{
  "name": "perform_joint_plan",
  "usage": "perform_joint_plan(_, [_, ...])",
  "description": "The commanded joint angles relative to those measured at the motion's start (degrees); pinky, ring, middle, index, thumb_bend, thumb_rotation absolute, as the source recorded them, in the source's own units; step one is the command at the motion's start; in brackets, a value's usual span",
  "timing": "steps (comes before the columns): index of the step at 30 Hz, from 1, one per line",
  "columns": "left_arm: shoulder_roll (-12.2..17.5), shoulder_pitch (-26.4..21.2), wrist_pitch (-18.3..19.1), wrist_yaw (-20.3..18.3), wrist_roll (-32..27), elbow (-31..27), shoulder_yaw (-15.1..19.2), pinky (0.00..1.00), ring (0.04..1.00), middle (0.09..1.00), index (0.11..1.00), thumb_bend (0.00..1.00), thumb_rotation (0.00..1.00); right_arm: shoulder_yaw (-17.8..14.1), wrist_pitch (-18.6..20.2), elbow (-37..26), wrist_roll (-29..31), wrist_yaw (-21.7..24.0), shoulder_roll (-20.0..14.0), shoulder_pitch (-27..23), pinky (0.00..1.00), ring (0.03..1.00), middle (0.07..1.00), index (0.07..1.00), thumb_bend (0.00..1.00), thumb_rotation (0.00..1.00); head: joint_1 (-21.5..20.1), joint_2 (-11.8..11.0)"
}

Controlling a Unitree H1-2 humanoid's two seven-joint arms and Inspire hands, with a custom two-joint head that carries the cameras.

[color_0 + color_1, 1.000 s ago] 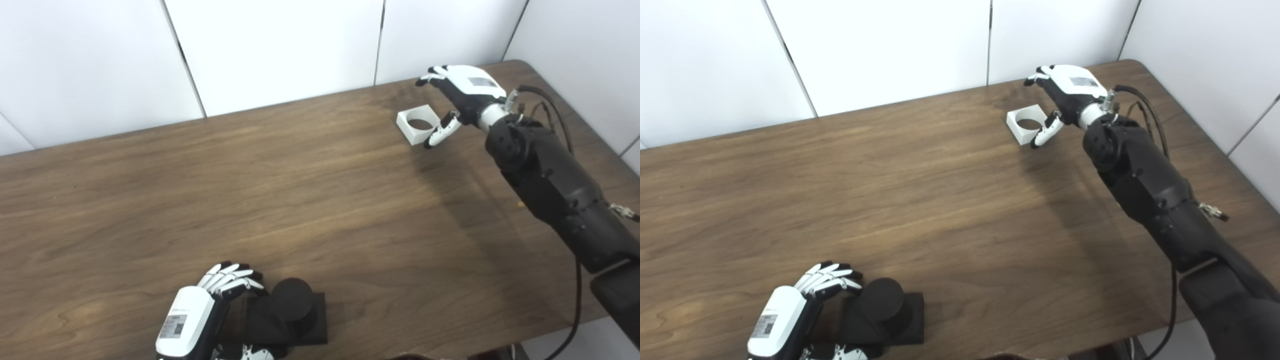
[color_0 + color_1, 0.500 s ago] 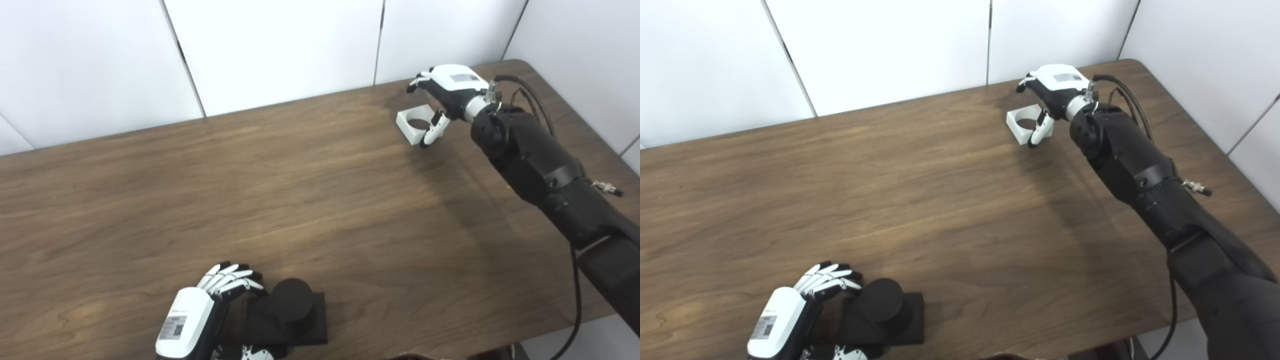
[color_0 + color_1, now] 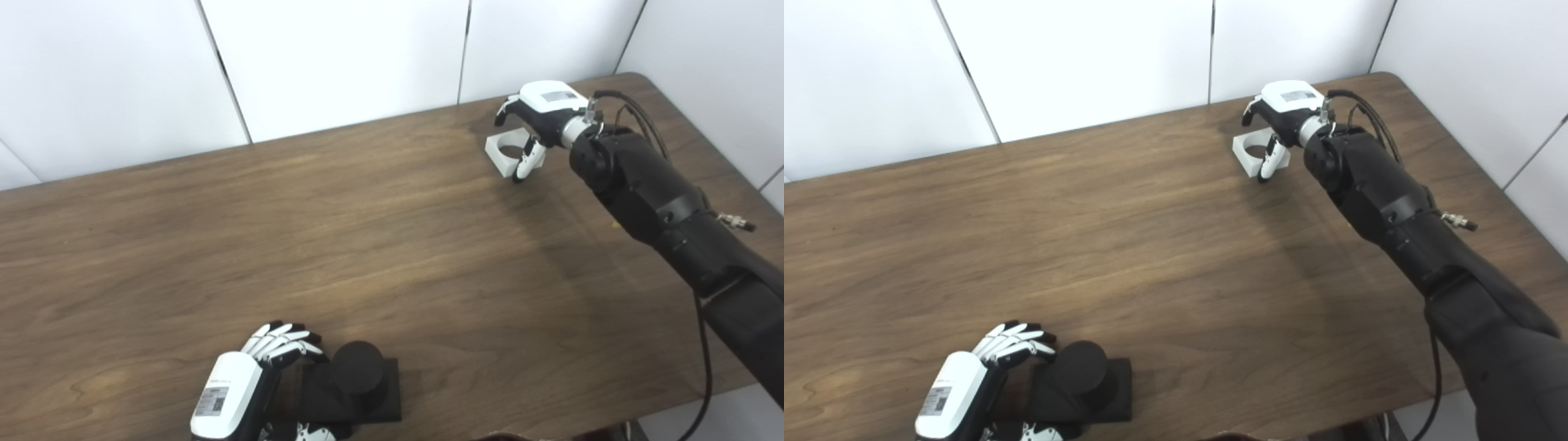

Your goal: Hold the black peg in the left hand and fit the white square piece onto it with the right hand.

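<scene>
Taking the wooden table (image 3: 367, 245) as the landmark: the black peg (image 3: 358, 367) stands upright on its flat black base right at the table's near edge, left of centre. The left hand (image 3: 245, 386) is wrapped around the base from the left side, fingers (image 3: 282, 340) curled over the far left corner (thumb mostly cut off at the bottom). Way over at the far right corner sits the white square piece (image 3: 507, 153), round hole facing up. The right hand (image 3: 539, 119) arches over it, fingers spread, thumb down at its near right corner.
</scene>
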Motion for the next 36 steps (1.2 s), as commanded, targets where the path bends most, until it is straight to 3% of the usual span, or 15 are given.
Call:
perform_joint_plan(1, [0.7, 1.6, 1.8, -2.7, 1.0, 0.1, -0.3, 0.89, 0.827, 0.755, 0.485, 0.52, 0.04, -0.6, -0.9, -0.9, -0.7, -0.6, -1.7, -3.5, 0.92, 0.966, 0.899, 0.715, 0.85, 0.13, -0.1, 0.1])
perform_joint_plan(11, [0.4, 1.7, 1.7, -2.6, 1.0, -0.4, -0.3, 0.88, 0.821, 0.750, 0.485, 0.52, 0.04, -1.0, -2.2, -0.2, -0.3, -1.7, -1.8, -3.0, 0.85, 0.919, 0.852, 0.623, 0.85, 0.08, 0.1, 0.4])
perform_joint_plan(21, [0.1, 1.5, 1.7, -2.5, 1.2, -0.5, -0.4, 0.87, 0.818, 0.749, 0.485, 0.52, 0.04, -0.7, -2.4, 0.1, -0.5, -1.0, -2.1, -3.1, 0.81, 0.895, 0.833, 0.595, 0.83, 0.07, 0.2, 0.4])
perform_joint_plan(23, [0.0, 1.5, 1.6, -2.4, 1.1, -0.3, -0.4, 0.87, 0.816, 0.747, 0.485, 0.52, 0.04, -0.6, -2.4, 0.2, -0.5, -1.0, -2.1, -3.1, 0.81, 0.889, 0.828, 0.513, 0.59, 0.12, 0.2, 0.4])
perform_joint_plan(24, [0.0, 1.5, 1.6, -2.4, 1.1, -0.3, -0.4, 0.87, 0.816, 0.748, 0.485, 0.52, 0.04, -0.6, -2.5, 0.2, -0.5, -1.0, -2.1, -3.1, 0.80, 0.884, 0.823, 0.503, 0.56, 0.13, 0.2, 0.4])
perform_joint_plan(36, [-0.5, 1.2, 1.7, -2.2, 1.5, -0.1, -0.5, 0.87, 0.814, 0.747, 0.485, 0.52, 0.04, -1.3, -3.2, 0.8, 0.4, -1.3, -2.1, -2.8, 0.80, 0.855, 0.779, 0.484, 0.52, 0.13, 0.4, 0.1])
